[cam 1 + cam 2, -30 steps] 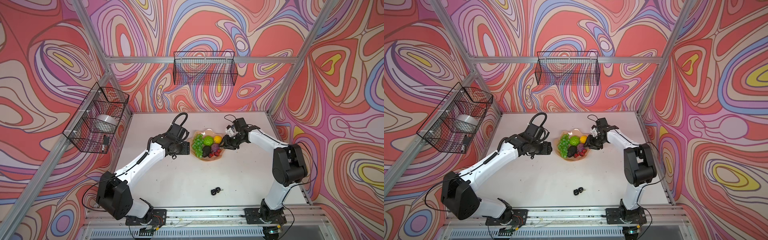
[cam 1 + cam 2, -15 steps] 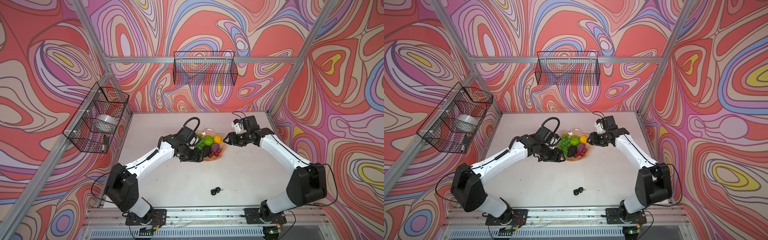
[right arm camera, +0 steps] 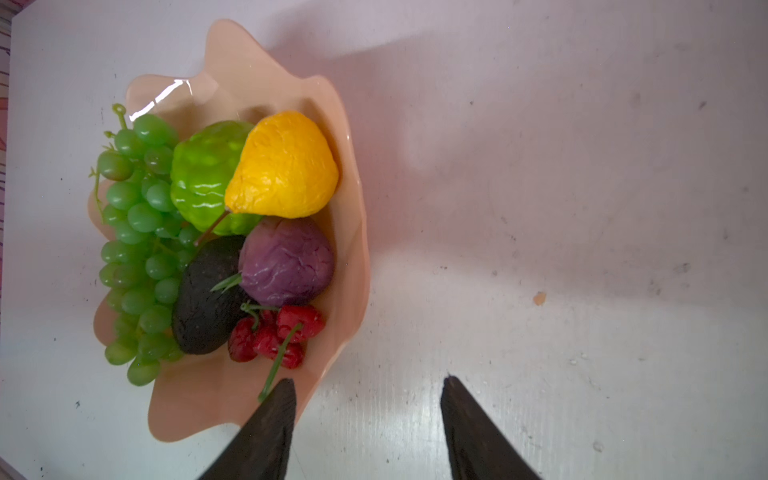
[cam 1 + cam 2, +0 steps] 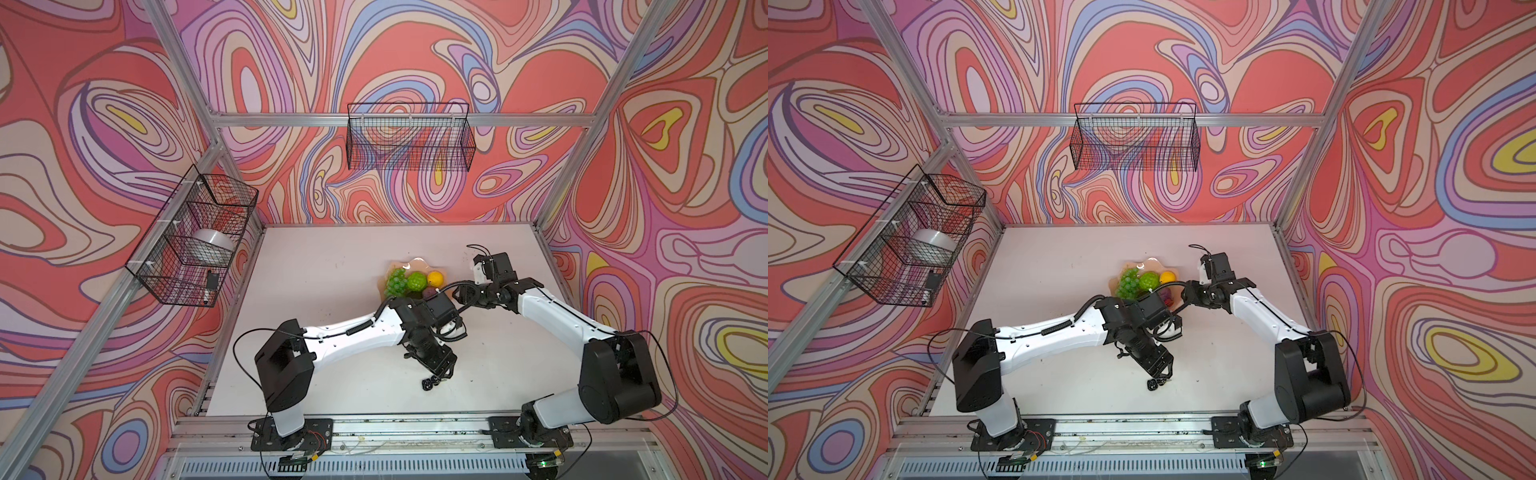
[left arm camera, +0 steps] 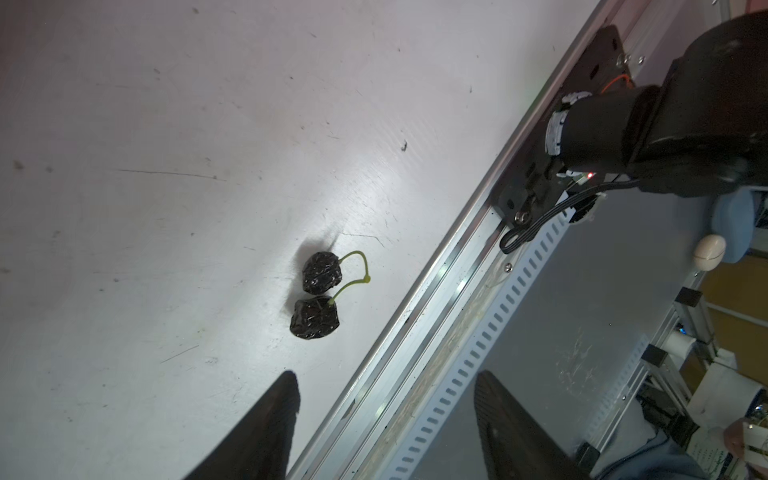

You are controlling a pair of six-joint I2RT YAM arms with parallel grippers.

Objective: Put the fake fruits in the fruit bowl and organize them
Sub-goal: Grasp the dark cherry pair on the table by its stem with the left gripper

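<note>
step in hand: pickup of the last loose fruit. berries (image 5: 316, 318) flat on counter (image 5: 166, 166), close to front rail (image 5: 424, 316), well apart from bowl (image 3: 199, 399). left fingers (image 5: 274, 415) spread wide, empty, hovering just short of berries; in wrist view berries ahead of one finger, not centred in the gap. right fingers (image 3: 270, 428) spread too, empty, just beside bowl, one tip over its rim in wrist view.

already in bowl: grapes (image 3: 133, 249), lime ball (image 3: 199, 174), pear (image 3: 282, 166), purple ball (image 3: 286, 262), avocado (image 3: 208, 299), cherries (image 3: 274, 332). judged nearly done, one item left.

next move, as judgement: centre left fingers over berries, lower to counter, pinch one berry or the joined stems, lift, carry to the bare patch of bowl by cherries. small lumpy target with a thin stem, so likely to roll or slip on a skewed pinch.

versus one second ago: left fingers then at bowl's left edge, half a second ago at its front, now by front of counter over berries. berries unmoved. right fingers in about the same place by bowl's right edge; right arm (image 4: 557, 316) swung outward and toward front.
</note>
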